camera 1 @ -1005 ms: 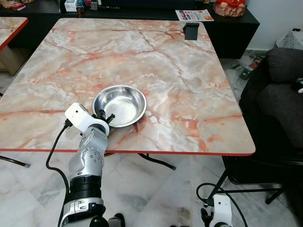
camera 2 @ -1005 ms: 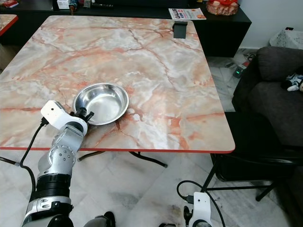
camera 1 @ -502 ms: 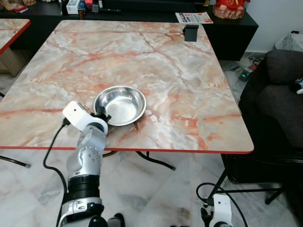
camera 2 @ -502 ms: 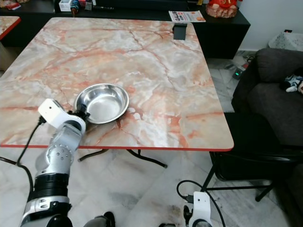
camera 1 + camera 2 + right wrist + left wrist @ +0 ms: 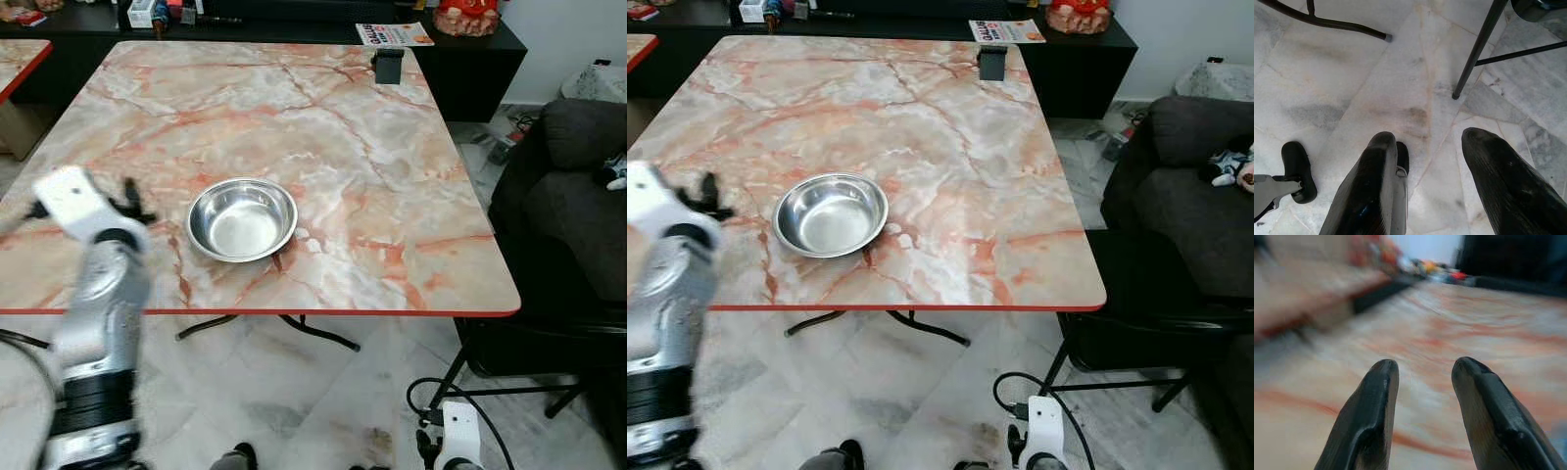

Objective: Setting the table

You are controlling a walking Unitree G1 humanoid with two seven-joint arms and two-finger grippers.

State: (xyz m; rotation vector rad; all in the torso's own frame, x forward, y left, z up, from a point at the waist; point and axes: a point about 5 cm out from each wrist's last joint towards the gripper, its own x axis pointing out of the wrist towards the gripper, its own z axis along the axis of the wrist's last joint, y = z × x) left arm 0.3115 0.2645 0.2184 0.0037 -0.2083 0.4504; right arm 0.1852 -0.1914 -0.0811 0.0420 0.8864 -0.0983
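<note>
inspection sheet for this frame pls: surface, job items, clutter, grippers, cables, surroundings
Surface: marble-pattern table with a red edge, mostly bare.
Job's things: one empty steel bowl upright near the front edge.
Clutter: small black stand at the far right corner of the table.
Grippers: left gripper over the table, apart from the bowl on its left, jaws open and holding nothing; right gripper hangs idle over the floor, jaws open.
Cables: black cable looped in the air by the right arm.
Surroundings: dark armchair to the right; black sideboard behind the table with a magazine and small items; marble tile floor.
</note>
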